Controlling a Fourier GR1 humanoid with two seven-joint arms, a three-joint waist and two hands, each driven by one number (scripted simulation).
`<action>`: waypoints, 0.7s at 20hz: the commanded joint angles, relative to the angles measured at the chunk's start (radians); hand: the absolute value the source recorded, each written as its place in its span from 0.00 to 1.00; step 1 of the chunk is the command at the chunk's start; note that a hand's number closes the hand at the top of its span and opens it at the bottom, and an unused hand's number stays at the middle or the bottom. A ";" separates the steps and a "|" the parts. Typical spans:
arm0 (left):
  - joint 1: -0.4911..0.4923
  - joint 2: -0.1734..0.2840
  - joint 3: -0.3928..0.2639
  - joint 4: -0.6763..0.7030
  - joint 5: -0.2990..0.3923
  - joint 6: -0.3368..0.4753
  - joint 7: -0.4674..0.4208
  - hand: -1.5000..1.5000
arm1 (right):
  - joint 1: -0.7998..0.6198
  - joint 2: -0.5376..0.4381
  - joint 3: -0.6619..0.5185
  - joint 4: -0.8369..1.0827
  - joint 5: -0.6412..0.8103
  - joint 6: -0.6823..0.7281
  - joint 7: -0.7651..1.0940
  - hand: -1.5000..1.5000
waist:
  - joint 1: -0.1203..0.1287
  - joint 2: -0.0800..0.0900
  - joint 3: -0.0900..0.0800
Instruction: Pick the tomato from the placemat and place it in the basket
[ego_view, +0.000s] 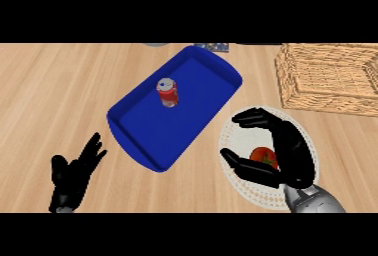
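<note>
Tomato (264, 157), round and red, is half hidden on the white round placemat (238, 134), cupped but not yet pinched by the spread right hand (284, 152). Left hand (72, 175) is held open. Beyond, a red can (167, 93) lies on the blue tray (148, 135); the woven wicker basket (328, 75) is cut off at the desk's (59, 90) far right.

Wood-grain counter (59, 90), matt. Woven wicker basket (332, 80) up beyond the right hand (284, 150); pale woven placemat (240, 135) under it. Left of that hand, smooth blue plastic tray (177, 120) holding a shiny metal can (167, 92).
</note>
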 joint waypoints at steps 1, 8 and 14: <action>0.059 0.040 0.006 0.058 0.014 -0.030 0.063 0.50 | 0.024 0.080 0.133 -0.007 0.253 -0.213 0.094 0.00 | -0.014 0.003 -0.008; 0.115 0.053 0.036 0.003 0.031 0.005 0.092 0.50 | 0.163 -0.159 0.011 -0.070 0.594 -0.331 0.385 0.00 | -0.086 -0.018 -0.014; 0.131 0.064 0.064 0.006 0.046 0.005 0.093 0.50 | 0.271 -0.352 -0.021 -0.343 0.745 -0.129 0.635 0.00 | -0.127 -0.021 -0.018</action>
